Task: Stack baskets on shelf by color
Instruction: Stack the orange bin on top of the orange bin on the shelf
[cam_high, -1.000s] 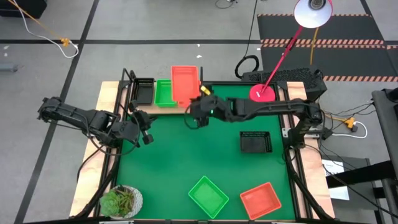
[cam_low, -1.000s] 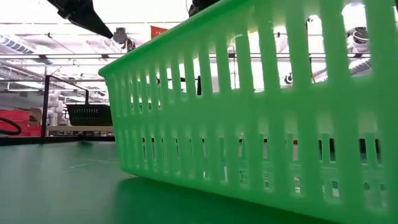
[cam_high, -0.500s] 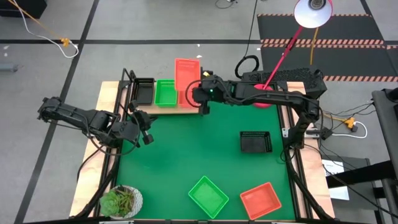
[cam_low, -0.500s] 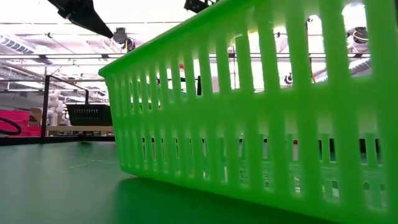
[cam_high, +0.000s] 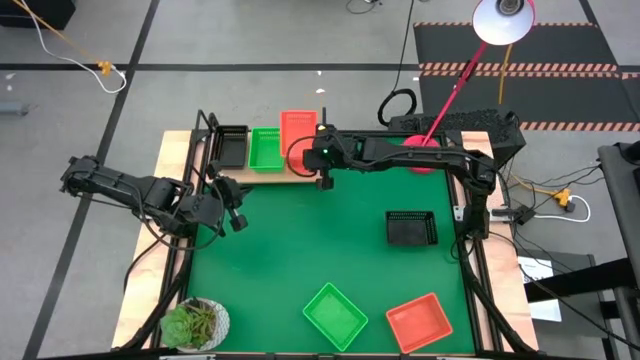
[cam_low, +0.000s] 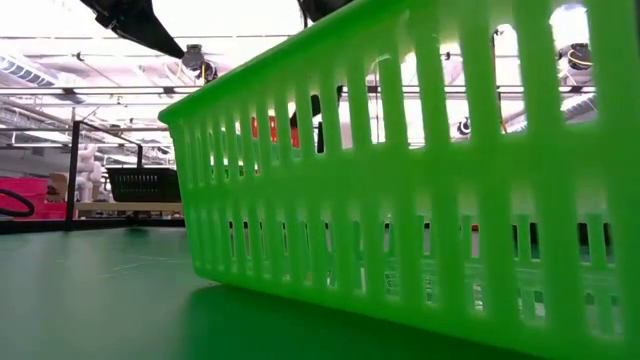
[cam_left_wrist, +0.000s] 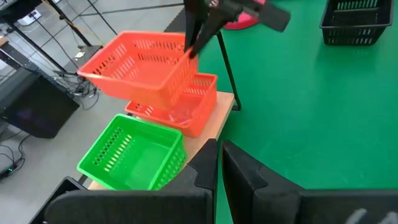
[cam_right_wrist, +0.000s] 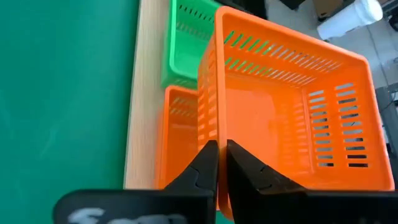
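Over at the twelve o'clock edge of the tabletop (cam_high: 300, 250), the right gripper (cam_high: 321, 158) has its fingers (cam_right_wrist: 208, 163) clamped on the near wall of a red-orange basket (cam_left_wrist: 142, 65), holding it in the air, tilted, above a second red-orange basket (cam_left_wrist: 193, 106) that sits on the shelf (cam_high: 262, 172). From the left wrist view the held one looks clear of the lower one, though their edges overlap and I cannot say whether they touch at the far side. To the nine o'clock side of that pair, a green basket (cam_high: 265, 148) stands on the shelf, and further that way a black basket (cam_high: 231, 145); from above I cannot tell whether either is a single basket or a stack.

The left gripper (cam_high: 234, 215) waits at about nine o'clock on the mat, its fingers (cam_left_wrist: 245, 177) pressed together on nothing.

Loose on the mat are a black basket (cam_high: 411, 228) at three o'clock, another green basket (cam_high: 335, 315) at six o'clock and a red-orange basket (cam_high: 419, 322) at five o'clock. That green one fills nearly all of the low view, hiding most of the shelf and most of what lies behind; a dark basket shows past its left end.
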